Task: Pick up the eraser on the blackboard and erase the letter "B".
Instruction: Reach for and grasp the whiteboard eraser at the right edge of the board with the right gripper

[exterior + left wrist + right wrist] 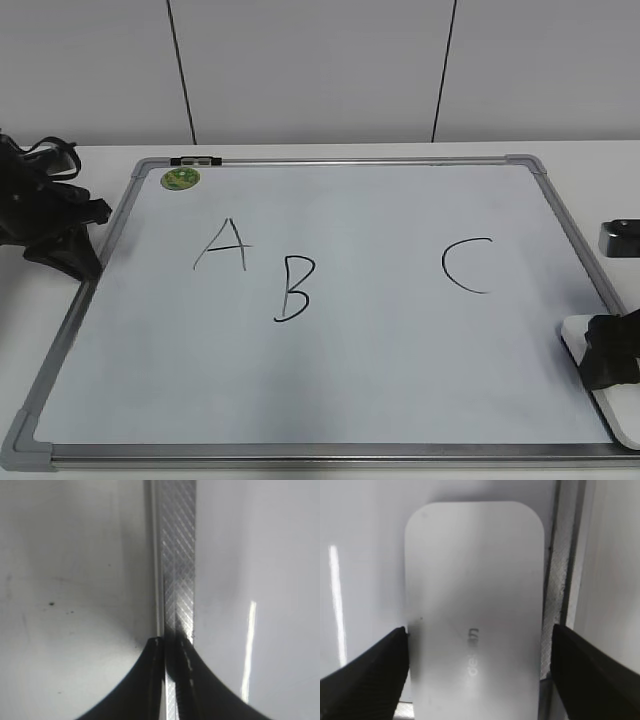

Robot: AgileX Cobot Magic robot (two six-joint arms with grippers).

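Note:
The blackboard lies flat on the table, a white board in a silver frame. A black letter "B" is drawn left of its middle. The white eraser lies at the board's front right corner, beside the frame. In the right wrist view the eraser fills the centre, with grey lettering on top. My right gripper is open and straddles it; the left jaw is at its edge and the right jaw stands slightly off. The gripper also shows in the exterior view. My left gripper is shut and empty over the board's left frame, far from the eraser.
A black "A" and "C" flank the "B". A round green magnet and a black clip sit at the board's far left corner. A small grey part of my right gripper shows over the table right of the board.

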